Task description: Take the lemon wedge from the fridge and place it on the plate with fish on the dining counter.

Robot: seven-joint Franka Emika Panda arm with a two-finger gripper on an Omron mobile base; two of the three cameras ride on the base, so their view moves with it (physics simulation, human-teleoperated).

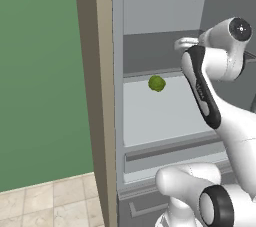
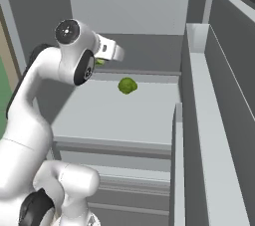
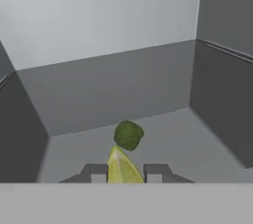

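The fridge [image 1: 117, 71] stands open, and my arm reaches over its pale grey shelf [image 1: 150, 116]. In the hand view the lemon wedge [image 3: 120, 165], yellow-green and pointed, sits between my two dark fingertips [image 3: 97, 173], which press against its sides. My gripper [image 3: 126, 174] is shut on it, raised well above the shelf [image 3: 163, 149]. From the right base view a sliver of the wedge [image 2: 100, 61] shows under the white hand [image 2: 107, 48] near the shelf's back left. The plate with fish and the dining counter are out of view.
A round green ball-like fruit [image 3: 128, 135] lies on the shelf just beyond the wedge, seen also from the base [image 1: 157, 83] [image 2: 127, 85]. The open door with its bins [image 2: 199, 100] stands to the right. A beige panel [image 1: 95, 96] and a green wall [image 1: 40, 71] lie left.
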